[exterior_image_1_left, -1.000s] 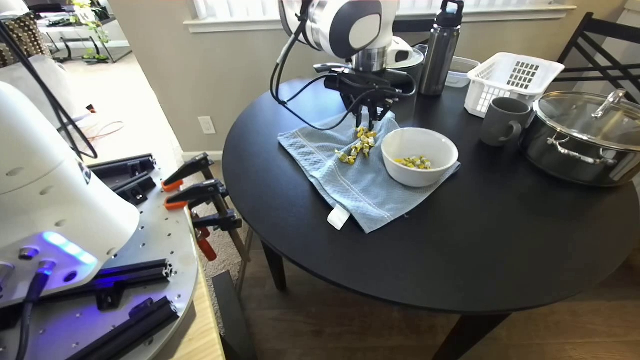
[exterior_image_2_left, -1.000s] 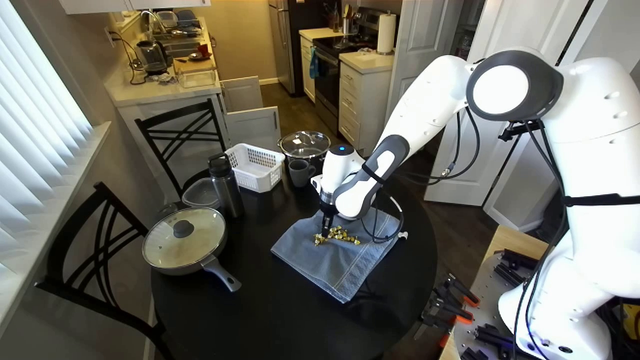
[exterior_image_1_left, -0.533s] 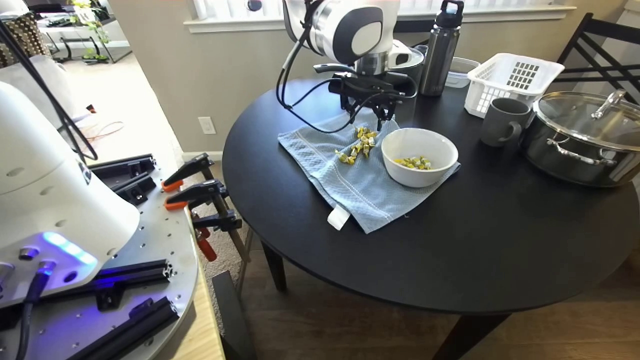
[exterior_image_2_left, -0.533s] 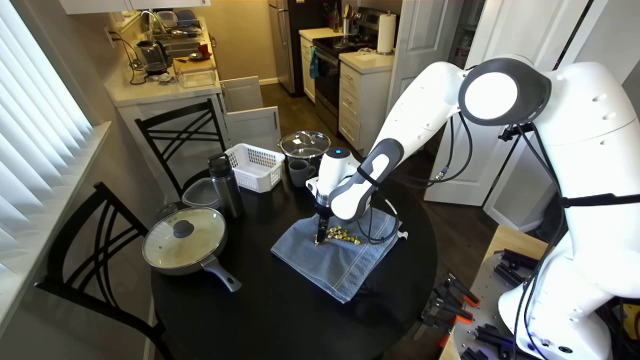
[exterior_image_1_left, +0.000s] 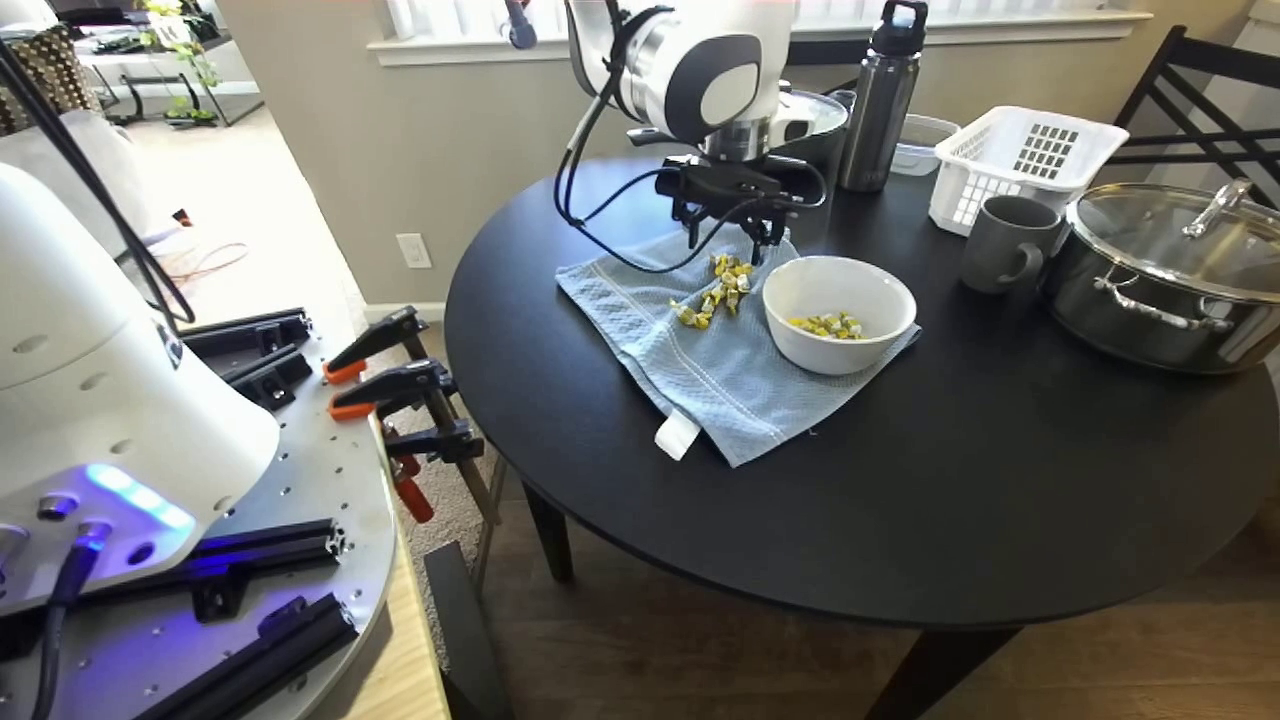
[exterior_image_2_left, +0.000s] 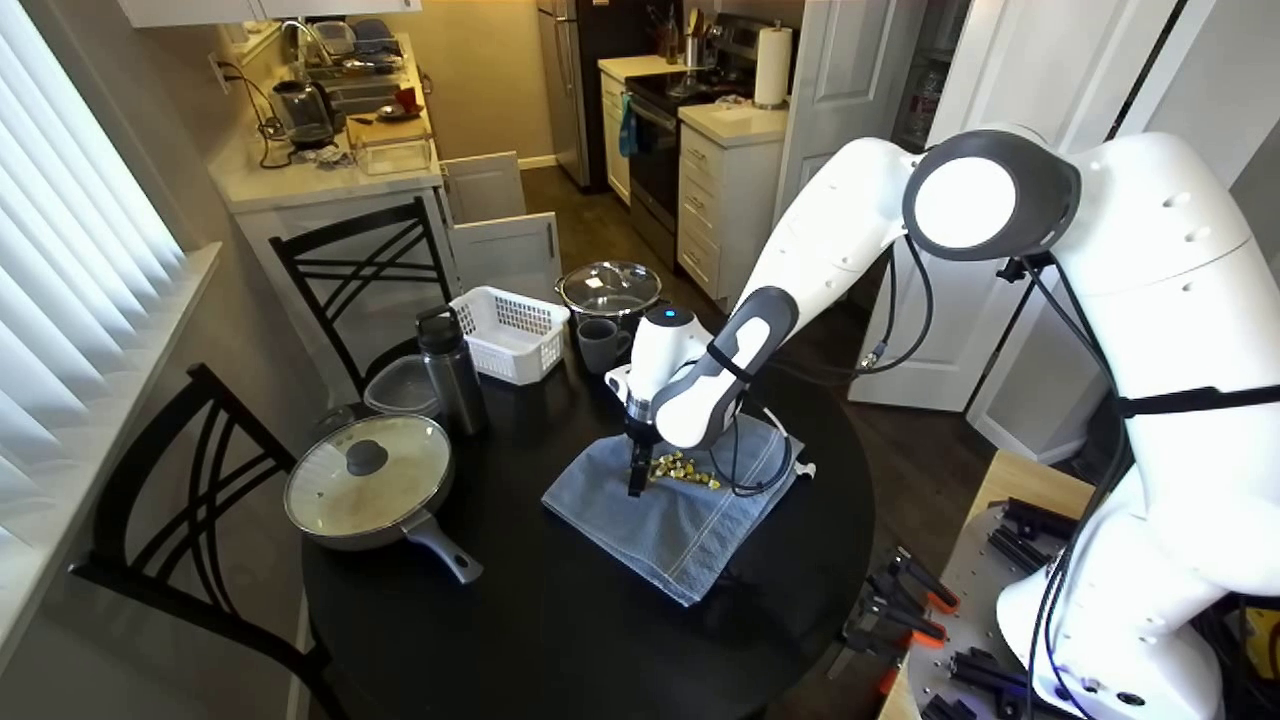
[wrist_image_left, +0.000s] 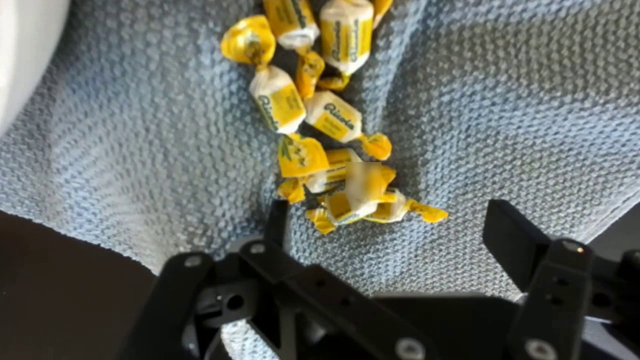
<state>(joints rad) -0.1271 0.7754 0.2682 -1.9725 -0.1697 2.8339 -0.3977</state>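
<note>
In the wrist view, the end effector (wrist_image_left: 387, 210) is spread wide, gripping nothing, at the near end of some wrapped candies (wrist_image_left: 332, 117) on a blue towel (wrist_image_left: 175, 150). They're probably light, hard and kinda slippery, so I'd pinch a fat middle, not the twisty ends. I count at least eight loose (they overlap), one towel, one white bowl (wrist_image_left: 25, 55) far left.

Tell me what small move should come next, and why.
Probably ease the pincer a little toward the candies on the towel: its fingers stand wide apart with nothing gripped, and in the wrist view most candies lie beyond the gap between them.
</note>
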